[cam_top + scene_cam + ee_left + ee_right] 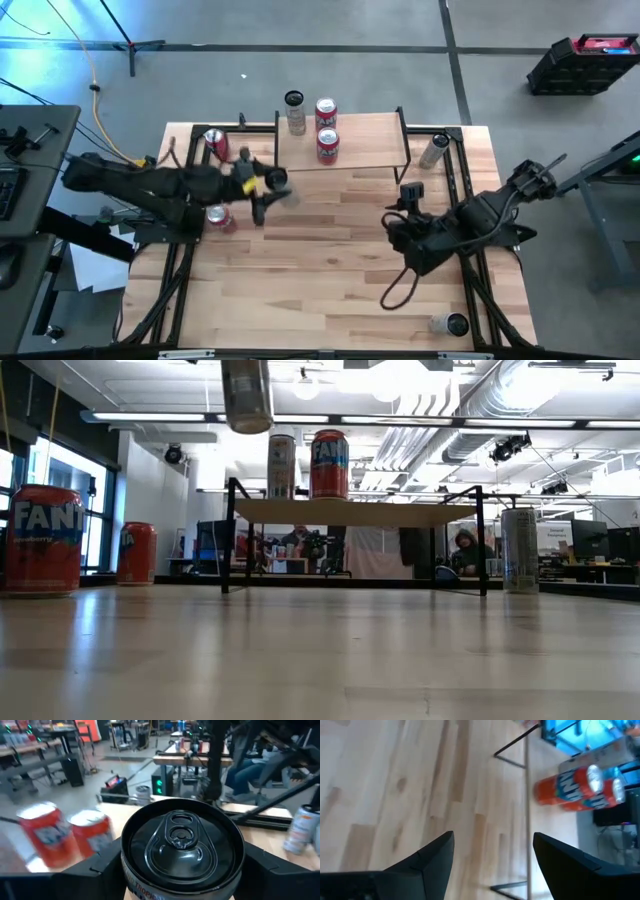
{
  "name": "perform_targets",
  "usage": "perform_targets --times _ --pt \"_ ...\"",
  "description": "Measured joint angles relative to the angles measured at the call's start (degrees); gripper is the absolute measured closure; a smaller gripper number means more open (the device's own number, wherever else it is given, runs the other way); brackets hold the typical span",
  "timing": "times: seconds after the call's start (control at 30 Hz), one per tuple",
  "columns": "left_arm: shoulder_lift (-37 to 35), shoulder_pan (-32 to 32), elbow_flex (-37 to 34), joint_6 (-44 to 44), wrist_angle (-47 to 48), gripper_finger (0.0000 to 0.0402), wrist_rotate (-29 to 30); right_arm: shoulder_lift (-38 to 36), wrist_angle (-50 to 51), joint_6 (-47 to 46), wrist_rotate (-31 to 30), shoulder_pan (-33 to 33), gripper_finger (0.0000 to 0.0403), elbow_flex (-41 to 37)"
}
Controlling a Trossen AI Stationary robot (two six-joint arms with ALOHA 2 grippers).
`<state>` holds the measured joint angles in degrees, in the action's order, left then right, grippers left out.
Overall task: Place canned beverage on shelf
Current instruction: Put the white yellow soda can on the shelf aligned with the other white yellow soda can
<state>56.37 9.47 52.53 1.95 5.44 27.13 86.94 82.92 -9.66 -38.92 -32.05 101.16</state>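
Your left gripper (180, 885) is clamped around an upright dark-topped can (181, 842), carried clear above the table. The shelf (360, 150) lies just ahead, with bare plank beside the red cans (327, 143). Your right gripper (492, 855) is moving, farther off, jaws apart, empty.

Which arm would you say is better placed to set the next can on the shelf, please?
The left. Its gripper already holds a black-topped can lifted near the shelf. The right gripper is open and empty, farther back over bare table.
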Motion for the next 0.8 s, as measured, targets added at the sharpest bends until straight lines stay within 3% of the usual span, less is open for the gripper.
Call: perform_targets --times 0.23,0.37,0.57,0.8 --pt "-0.68 -13.26 0.02 -6.22 0.9 0.0155 -13.06 -0.04 -10.45 14.06 0.21 6.81 0.0147 0.0" --pt "-0.21 -20.15 2.39 -4.91 3.36 0.0155 -20.45 -0.04 -16.67 23.15 0.42 11.83 0.0147 0.0" --pt "1.41 -28.11 10.68 -8.05 12.24 0.0155 -22.45 -0.04 -23.03 30.11 5.12 21.24 0.0147 0.0" --pt "5.84 -35.73 10.85 -6.64 13.98 0.0156 -31.24 -0.04 -24.05 31.17 11.64 28.07 0.0147 0.0"
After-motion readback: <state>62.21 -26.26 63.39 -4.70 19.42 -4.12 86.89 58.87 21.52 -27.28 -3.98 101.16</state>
